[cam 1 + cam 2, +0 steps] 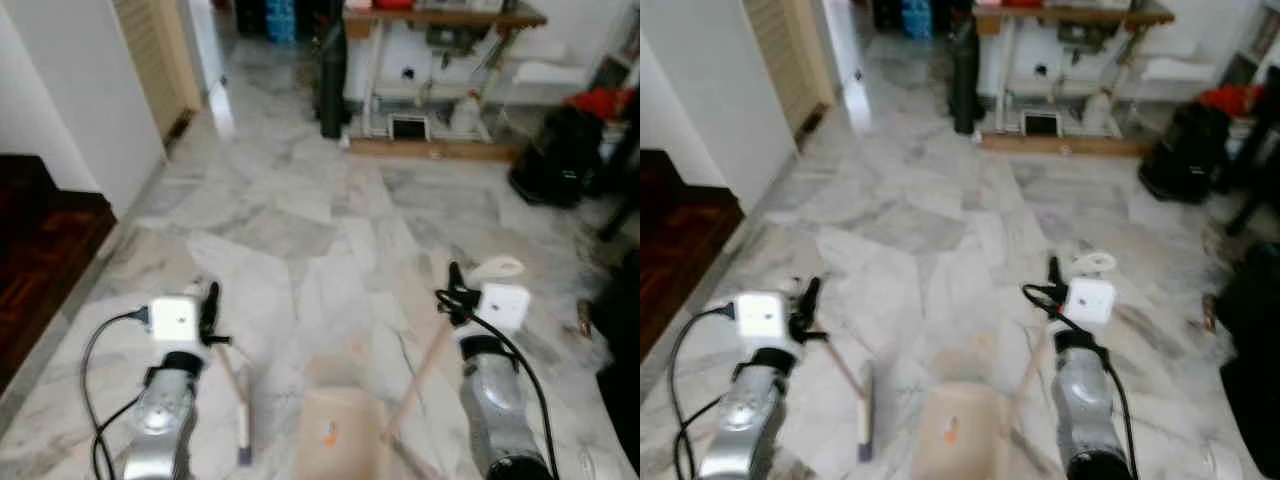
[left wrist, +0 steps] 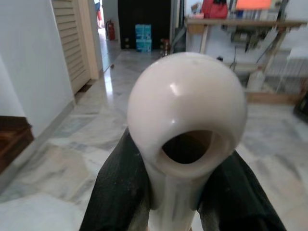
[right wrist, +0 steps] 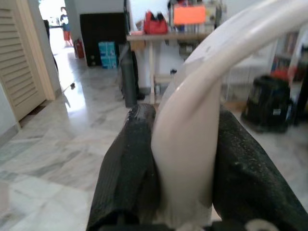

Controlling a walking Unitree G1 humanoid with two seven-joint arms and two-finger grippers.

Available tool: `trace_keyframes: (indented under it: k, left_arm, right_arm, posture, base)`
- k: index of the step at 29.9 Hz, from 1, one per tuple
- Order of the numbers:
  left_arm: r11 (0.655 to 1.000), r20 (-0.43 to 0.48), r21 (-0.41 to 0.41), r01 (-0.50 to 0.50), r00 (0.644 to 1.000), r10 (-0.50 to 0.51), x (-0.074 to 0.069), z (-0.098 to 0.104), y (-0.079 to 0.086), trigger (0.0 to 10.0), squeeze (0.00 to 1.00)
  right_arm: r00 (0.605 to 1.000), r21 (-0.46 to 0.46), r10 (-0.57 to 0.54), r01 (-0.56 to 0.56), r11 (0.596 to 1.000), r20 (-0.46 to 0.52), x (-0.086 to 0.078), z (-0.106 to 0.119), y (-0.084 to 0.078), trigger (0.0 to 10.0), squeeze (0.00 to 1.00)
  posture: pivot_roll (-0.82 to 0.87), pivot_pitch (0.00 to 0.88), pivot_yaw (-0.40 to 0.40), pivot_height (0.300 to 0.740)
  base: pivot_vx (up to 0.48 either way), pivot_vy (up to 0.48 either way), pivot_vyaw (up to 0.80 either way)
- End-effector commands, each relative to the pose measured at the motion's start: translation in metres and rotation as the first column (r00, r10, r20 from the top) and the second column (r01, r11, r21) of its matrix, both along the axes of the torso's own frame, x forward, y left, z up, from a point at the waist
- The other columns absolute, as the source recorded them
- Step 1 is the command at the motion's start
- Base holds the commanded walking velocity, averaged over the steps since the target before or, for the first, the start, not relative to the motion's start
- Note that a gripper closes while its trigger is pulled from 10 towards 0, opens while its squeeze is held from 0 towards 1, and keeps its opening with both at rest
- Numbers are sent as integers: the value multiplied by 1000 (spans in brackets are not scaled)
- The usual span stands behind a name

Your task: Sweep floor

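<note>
The left gripper (image 1: 210, 300) clamps the cream plastic broom handle (image 2: 185, 120); the right gripper (image 1: 455, 290) clamps the pale long-handled dustpan (image 1: 335, 435). Both look light, rigid, slippery.

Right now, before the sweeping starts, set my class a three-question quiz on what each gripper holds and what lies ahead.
1. True or false: the left gripper is shut on a white broom handle.
2. Multiple choice: the dustpan lies (A) on the wooden step, (B) on the marble floor between the two arms, (C) on the workbench.
3. Fill in: the right gripper is shut on the white ____ of the dustpan handle.

Key: 1 true; 2 B; 3 top loop.
</note>
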State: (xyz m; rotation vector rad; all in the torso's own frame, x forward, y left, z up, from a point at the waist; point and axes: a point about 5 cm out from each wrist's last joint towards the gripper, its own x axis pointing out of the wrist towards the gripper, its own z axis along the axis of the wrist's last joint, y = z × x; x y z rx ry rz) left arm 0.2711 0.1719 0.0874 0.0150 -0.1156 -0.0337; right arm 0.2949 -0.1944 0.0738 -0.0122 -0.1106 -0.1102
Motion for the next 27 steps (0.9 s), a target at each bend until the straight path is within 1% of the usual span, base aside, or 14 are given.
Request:
trace_keyframes:
  k: [1,27]
  left_arm:
    - [1000,55,25,-7,998,6,2,12,5,10000,0]
    - [1000,55,28,3,998,-5,2,12,4,10000,0]
  right_arm:
    - [998,12,13,-14,1000,53,6,12,6,10000,0]
    - [998,12,15,-15,1000,61,5,12,7,10000,0]
  posture:
    - [25,0,-29,740]
    - [25,0,-23,740]
  base:
    - [304,0,0]
    - [308,0,0]
